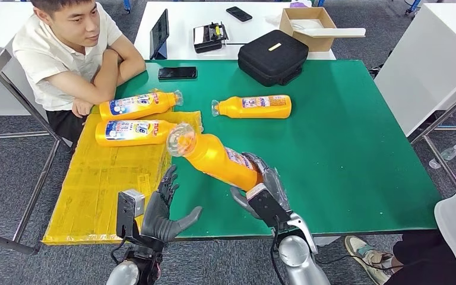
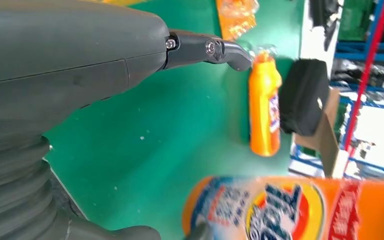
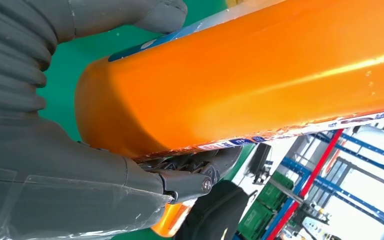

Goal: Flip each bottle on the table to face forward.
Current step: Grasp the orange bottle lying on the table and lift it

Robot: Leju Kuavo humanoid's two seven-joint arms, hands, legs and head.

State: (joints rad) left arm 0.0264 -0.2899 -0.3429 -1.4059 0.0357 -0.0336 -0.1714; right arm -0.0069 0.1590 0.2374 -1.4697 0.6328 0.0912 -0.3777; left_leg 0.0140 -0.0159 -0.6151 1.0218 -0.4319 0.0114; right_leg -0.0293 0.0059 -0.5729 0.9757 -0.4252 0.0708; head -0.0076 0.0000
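Observation:
My right hand [image 1: 260,191] grips the base of an orange bottle [image 1: 219,157] and holds it tilted above the green table [image 1: 356,142], clear cap toward the far left. The right wrist view has that bottle [image 3: 240,75] wrapped by the thumb and fingers. My left hand [image 1: 165,209] hovers open just left of the bottle, fingers spread, holding nothing. Two more orange bottles [image 1: 138,105] [image 1: 132,132] lie label up on a yellow sheet [image 1: 101,178]. Another bottle [image 1: 253,107] lies on the green surface farther back, also seen as the bottle [image 2: 264,105] in the left wrist view.
A person [image 1: 71,47] sits at the far left corner with arms on the table. A phone [image 1: 177,73] and a black case [image 1: 273,56] lie at the back edge. A white table beyond carries a cardboard box [image 1: 306,27]. Another person's leg and shoe [image 1: 368,256] are at lower right.

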